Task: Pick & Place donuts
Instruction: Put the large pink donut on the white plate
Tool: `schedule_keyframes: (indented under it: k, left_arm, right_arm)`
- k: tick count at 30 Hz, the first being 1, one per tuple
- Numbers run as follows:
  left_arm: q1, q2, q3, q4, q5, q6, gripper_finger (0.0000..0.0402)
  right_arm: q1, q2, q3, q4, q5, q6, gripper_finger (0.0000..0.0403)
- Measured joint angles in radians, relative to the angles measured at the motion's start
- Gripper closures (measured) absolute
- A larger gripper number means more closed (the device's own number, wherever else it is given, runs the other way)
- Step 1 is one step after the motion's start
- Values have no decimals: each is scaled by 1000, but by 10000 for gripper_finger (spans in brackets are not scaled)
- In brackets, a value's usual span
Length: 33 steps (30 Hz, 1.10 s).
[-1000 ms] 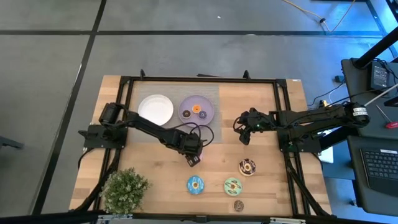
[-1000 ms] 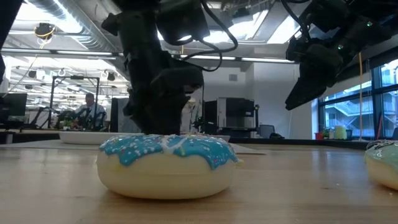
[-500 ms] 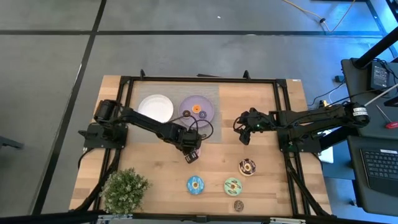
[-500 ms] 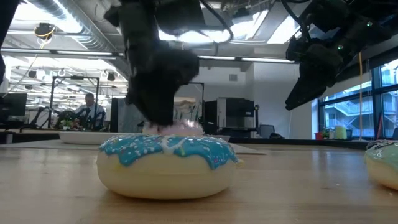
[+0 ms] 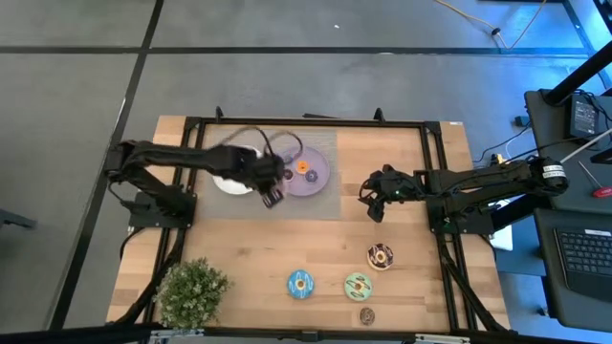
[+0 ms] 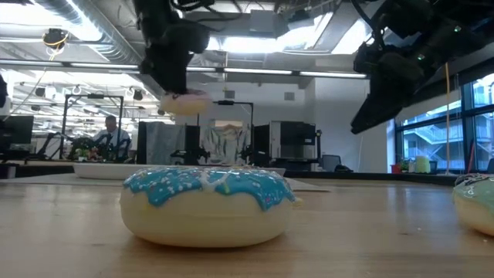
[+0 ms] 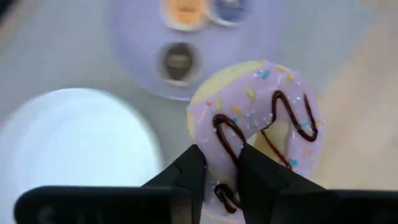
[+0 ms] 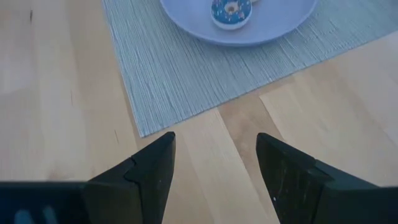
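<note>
The counter (image 5: pixel 402 172) is a pale wooden top in a dark frame, with a grey woven mat (image 5: pixel 325 196) at its far side carrying a white plate (image 5: pixel 229 177) and a lilac plate (image 5: pixel 316 177).

The step in hand looks like the carry: the left pincer (image 7: pixel 216 168) is clamped narrow on the rim of a pink donut (image 7: pixel 261 118), iced with a dark squiggle and sprinkles. It holds it in the air over the mat, about where the two plates meet. In the low view the donut hangs well clear of the counter.

The right pincer (image 8: pixel 214 168) waits with its fingers wide and nothing between them, hovering near the mat's edge beside the lilac plate.

Three larger donuts lie on the near part of the counter: a blue donut (image 5: pixel 300 283), a green donut (image 5: pixel 359 285) just beside it, and a chocolate donut (image 5: pixel 381 255) a little farther back. A small dark mini (image 5: pixel 366 314) sits near the front edge. On the lilac plate rest an orange mini (image 7: pixel 181 11), a purple mini (image 7: pixel 229 7) and a dark-brown mini (image 7: pixel 177 59).

The next move, as I judge it, calls for centring the pink donut over one plate, lowering it until it rests, then opening. Over the lilac plate it would risk landing on the minis.

I can read no brand, label or writing anywhere.
</note>
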<state>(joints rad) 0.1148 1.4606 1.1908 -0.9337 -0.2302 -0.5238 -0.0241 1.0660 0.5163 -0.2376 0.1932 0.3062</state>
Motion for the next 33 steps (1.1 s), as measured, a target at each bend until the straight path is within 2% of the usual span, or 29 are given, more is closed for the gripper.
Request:
schedule_keyframes:
  k: [4, 10, 16, 20, 24, 28, 33]
  left_arm:
    - [132, -43, -1, -87, -20, 12, 329]
    - [324, -57, -68, -87, -29, 37, 327]
    - [469, -56, -235, 67, 24, 29, 327]
    - [519, -56, -314, 163, 7, 31, 327]
    - [555, -56, -356, 183, -56, 30, 327]
    - [579, -56, -375, 183, -104, 14, 329]
    - [588, -56, -376, 214, -109, 14, 325]
  right_arm:
    - [0, 0, 0, 11, 23, 2, 177]
    - [0, 0, 0, 15, 100, 6, 177]
    - [0, 0, 0, 37, 128, 31, 177]
    - [0, 0, 0, 52, 129, 31, 177]
    - [0, 0, 0, 60, 129, 31, 177]
    - [0, 0, 0, 63, 129, 33, 177]
    - [0, 0, 0, 63, 129, 34, 177]
